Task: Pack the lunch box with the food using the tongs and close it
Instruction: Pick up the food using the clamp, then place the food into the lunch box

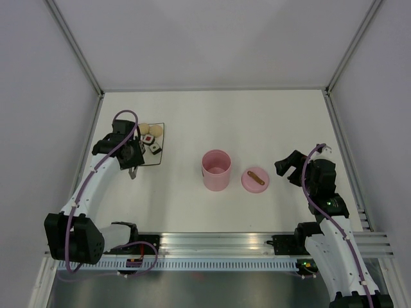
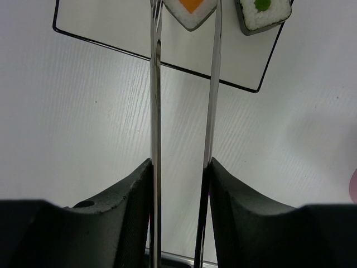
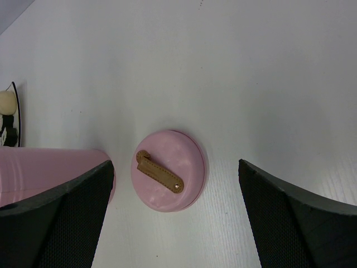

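My left gripper (image 2: 181, 162) is shut on the silver tongs (image 2: 155, 111), one arm against each finger. The tongs reach out over a white tray (image 2: 111, 28). A sushi piece with an orange centre (image 2: 189, 11) lies between their arms at the top edge; the tips are cut off there. A green-centred piece (image 2: 263, 14) lies just to the right. From above, the left gripper (image 1: 131, 160) is at the tray of food (image 1: 149, 138). The pink lunch box (image 1: 216, 170) stands open at mid-table, its lid (image 1: 255, 180) beside it. My right gripper (image 3: 174, 164) hangs open to the right of the lid (image 3: 169, 178).
The lid's brown strap handle (image 3: 159, 172) faces up. The lunch box (image 3: 50, 170) is just left of the right gripper's left finger. A beige ball (image 3: 5, 102) shows at the far left of the right wrist view. Grey walls enclose the table on three sides.
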Robot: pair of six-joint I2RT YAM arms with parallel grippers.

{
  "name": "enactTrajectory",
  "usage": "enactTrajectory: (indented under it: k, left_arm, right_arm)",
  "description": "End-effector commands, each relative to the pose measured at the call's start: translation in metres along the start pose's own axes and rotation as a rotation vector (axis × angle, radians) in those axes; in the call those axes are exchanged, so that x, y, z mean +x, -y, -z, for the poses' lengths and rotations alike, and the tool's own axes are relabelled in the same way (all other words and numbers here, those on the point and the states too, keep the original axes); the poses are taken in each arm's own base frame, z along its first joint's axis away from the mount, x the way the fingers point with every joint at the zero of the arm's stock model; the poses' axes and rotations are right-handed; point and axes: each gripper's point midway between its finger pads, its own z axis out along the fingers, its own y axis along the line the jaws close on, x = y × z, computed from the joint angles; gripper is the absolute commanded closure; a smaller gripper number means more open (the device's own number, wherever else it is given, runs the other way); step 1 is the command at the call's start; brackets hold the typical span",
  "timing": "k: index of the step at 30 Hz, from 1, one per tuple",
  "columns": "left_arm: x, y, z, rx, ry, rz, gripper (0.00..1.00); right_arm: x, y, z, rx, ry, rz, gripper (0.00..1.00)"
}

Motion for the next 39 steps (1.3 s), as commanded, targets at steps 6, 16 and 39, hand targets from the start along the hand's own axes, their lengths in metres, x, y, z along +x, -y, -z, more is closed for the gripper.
enactTrajectory:
  k: [6, 16, 39]
  left_arm:
    - [-0.004, -0.011, 0.007, -0.046, 0.032, -0.005, 0.53]
    - [-0.034, 0.006, 0.043, 0.056, 0.105, 0.0, 0.57]
    - [-0.005, 0.145, 0.237, 0.649, 0.232, -0.455, 0.58]
  right_arm:
    - [-0.003, 0.0, 0.002, 0.003, 0.022, -0.008, 0.02]
    - [0.005, 0.014, -0.007, 0.078, -0.009, -0.056, 0.02]
    - [-0.002, 0.046, 0.002, 0.27, 0.084, -0.178, 0.02]
